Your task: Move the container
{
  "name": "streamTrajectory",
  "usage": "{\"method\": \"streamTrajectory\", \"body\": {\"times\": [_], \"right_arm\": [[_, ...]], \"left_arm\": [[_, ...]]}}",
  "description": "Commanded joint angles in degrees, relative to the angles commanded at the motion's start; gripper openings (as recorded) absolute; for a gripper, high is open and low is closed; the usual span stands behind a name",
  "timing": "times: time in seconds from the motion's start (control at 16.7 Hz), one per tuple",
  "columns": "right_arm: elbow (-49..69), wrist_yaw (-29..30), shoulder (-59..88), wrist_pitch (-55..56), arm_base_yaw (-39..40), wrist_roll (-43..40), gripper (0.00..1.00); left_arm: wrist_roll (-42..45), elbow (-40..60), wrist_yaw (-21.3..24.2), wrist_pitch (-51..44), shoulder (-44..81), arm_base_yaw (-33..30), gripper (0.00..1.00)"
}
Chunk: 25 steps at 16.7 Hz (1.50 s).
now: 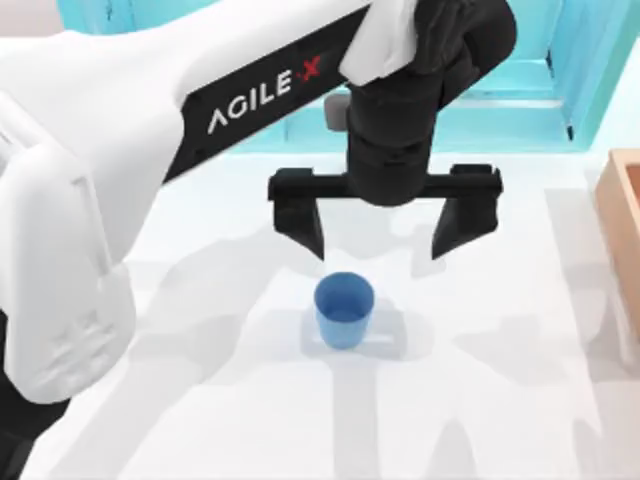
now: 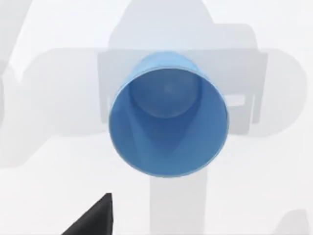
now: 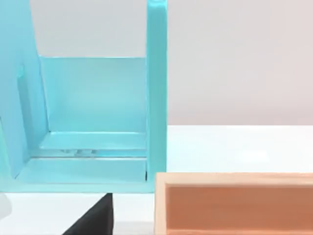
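One blue container (image 1: pixel 344 310) stands upright and empty near the middle of the white table (image 1: pixel 200 400), its open rim facing up. The left gripper (image 1: pixel 384 232) hangs just beyond it in the top view, jaws spread wide and holding nothing, with the cup not yet between the fingertips. From the left wrist the cup (image 2: pixel 167 115) sits almost straight below, so this looks like the approach step, before any grasp. The next move probably calls for bringing the open jaws down around the cup's wall, centred so both fingers meet it evenly, then closing. Farther back stands one turquoise shelf unit (image 1: pixel 520 110), and at the table's right edge one tan wooden box (image 1: pixel 622 210). The right arm appears parked near these; its wrist view faces the shelf (image 3: pixel 93 112) and box (image 3: pixel 234 203), and I cannot tell how its jaws stand.
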Motion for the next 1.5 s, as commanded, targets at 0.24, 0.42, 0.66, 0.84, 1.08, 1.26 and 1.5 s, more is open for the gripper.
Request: {"method": "streamTrajectory", "body": {"times": [0.24, 0.42, 0.66, 0.84, 1.08, 1.26, 1.5], "right_arm": [[0.0, 0.0, 0.0, 0.0, 0.0, 0.0, 1.0], [0.0, 0.0, 0.0, 0.0, 0.0, 0.0, 1.0], [0.0, 0.0, 0.0, 0.0, 0.0, 0.0, 1.0], [0.0, 0.0, 0.0, 0.0, 0.0, 0.0, 1.0], [0.0, 0.0, 0.0, 0.0, 0.0, 0.0, 1.0], [0.0, 0.0, 0.0, 0.0, 0.0, 0.0, 1.0], [0.0, 0.0, 0.0, 0.0, 0.0, 0.0, 1.0]], "left_arm": [[0.17, -4.15, -0.04, 4.19, 0.23, -0.06, 1.0], [0.18, -11.2, -0.03, 12.09, 0.77, -0.03, 1.0], [0.12, -19.08, -0.02, 20.7, 1.6, -0.11, 1.0], [0.1, -19.91, -0.02, 21.54, 1.72, -0.13, 1.0], [0.1, -19.91, -0.02, 21.54, 1.72, -0.13, 0.85], [0.1, -19.91, -0.02, 21.54, 1.72, -0.13, 0.62], [0.1, -19.91, -0.02, 21.54, 1.72, -0.13, 0.32]]}}
